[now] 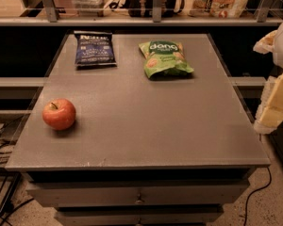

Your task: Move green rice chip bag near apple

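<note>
- Camera view, largest entry: grey table (146,121), flat top, with drawers (137,192) under its front edge. I look down on it from the front.
- Fixture: shelf rail (132,20) behind the table, carrying blurred goods I cannot identify.
- Tool: gripper (276,102), a pale white-and-yellow shape at the right edge of the frame, off the table's right side, touching nothing I can see. I cannot tell whether the claw is wide or narrow.
- Task item: green rice chip bag (165,59), lying flat at the back of the tabletop, right of centre, white lettering up, well apart from the gripper.
- Other: dark blue snack bag (95,49), lying flat at the back left, near the green rice chip bag but not touching it.
- Task item: apple (59,114), red, stem up, near the left front edge, well apart from both bags.
</note>
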Robot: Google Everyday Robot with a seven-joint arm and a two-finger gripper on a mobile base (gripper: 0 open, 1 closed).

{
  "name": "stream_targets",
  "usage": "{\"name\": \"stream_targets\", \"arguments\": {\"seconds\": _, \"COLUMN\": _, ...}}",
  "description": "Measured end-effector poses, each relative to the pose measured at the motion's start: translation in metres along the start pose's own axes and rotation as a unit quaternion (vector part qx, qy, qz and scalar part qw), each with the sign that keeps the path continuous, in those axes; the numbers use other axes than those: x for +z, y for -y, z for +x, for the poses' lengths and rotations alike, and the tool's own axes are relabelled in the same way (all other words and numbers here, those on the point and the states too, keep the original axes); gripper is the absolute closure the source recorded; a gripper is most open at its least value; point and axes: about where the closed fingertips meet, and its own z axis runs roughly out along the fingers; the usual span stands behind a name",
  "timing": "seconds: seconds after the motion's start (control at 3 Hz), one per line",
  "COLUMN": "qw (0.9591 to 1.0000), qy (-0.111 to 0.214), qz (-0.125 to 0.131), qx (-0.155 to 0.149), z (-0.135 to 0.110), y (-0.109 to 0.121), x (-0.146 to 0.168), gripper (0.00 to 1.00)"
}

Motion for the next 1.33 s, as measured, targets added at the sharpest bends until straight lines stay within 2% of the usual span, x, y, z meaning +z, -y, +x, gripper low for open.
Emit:
{"name": "stream_targets", "arguments": {"seconds": 0.67, "qw": 0.9999, "qy": 0.012, "qz": 0.005, "qx": 0.007, "z": -0.002, "y": 0.003, "x": -0.001, "gripper": 0.00}}
{"name": "stream_targets", "arguments": {"seconds": 1.0, "qw": 0.9981, "qy": 0.054, "qz": -0.001, "qx": 0.031, "z": -0.006, "y": 0.015, "x": 0.012, "gripper": 0.00}}
{"name": "stream_targets", "arguments": {"seconds": 1.33, "qw": 0.9937, "qy": 0.100, "qz": -0.006, "qx": 0.050, "z": -0.015, "y": 0.034, "x": 0.033, "gripper": 0.00}}
